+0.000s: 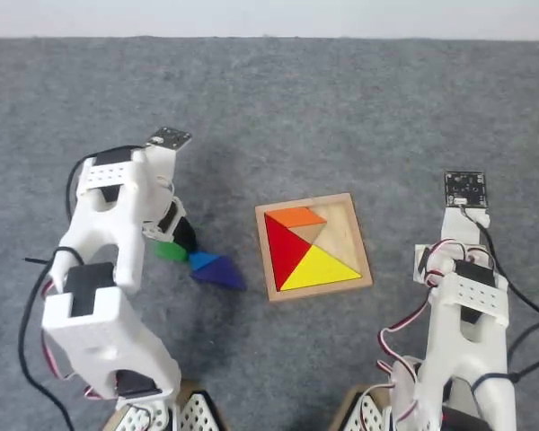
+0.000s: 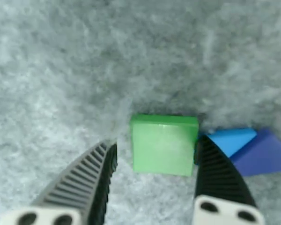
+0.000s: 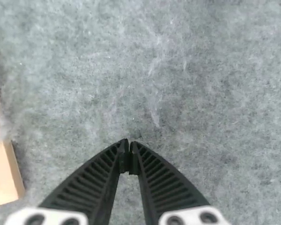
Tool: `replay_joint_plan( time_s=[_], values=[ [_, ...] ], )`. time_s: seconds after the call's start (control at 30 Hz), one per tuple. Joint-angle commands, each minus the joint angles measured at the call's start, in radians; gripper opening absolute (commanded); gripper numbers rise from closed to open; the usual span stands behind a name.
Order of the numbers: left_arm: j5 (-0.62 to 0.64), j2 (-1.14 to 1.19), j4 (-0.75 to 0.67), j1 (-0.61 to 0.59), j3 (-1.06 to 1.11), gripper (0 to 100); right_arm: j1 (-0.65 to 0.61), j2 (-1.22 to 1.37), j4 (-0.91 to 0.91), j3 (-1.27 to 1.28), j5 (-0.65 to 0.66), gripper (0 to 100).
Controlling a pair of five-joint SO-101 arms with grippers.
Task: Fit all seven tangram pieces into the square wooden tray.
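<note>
Left of tray (image 1: 314, 199), we straddle green square (image 2: 165, 146), left claw (image 2: 156, 144) apart, for pickup; right claw (image 3: 129, 157) together, parked beside tray.

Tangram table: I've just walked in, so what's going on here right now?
The left claw is open around the green square on the grey mat, with a blue triangle and a purple piece lying beside it. The wooden tray holds an orange piece, a red piece and a yellow piece, with bare wood showing. The right claw is shut over the mat beside the tray, holding nothing.
</note>
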Motion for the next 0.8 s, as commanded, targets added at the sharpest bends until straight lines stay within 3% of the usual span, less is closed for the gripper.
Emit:
replay_joint_plan(
  time_s=[0.0,0.4,0.77],
  values=[
    [-0.026,0.087,0.032,-0.023,-0.050,21,-0.004,-0.008,-0.013,-0.032,-0.008,1.0],
    [-0.060,0.064,0.044,0.006,-0.064,4,-0.002,-0.008,-0.015,-0.032,-0.008,1.0],
    [-0.055,-0.149,0.123,0.043,-0.047,5,-0.002,-0.008,-0.016,-0.032,-0.008,1.0]
  ],
)
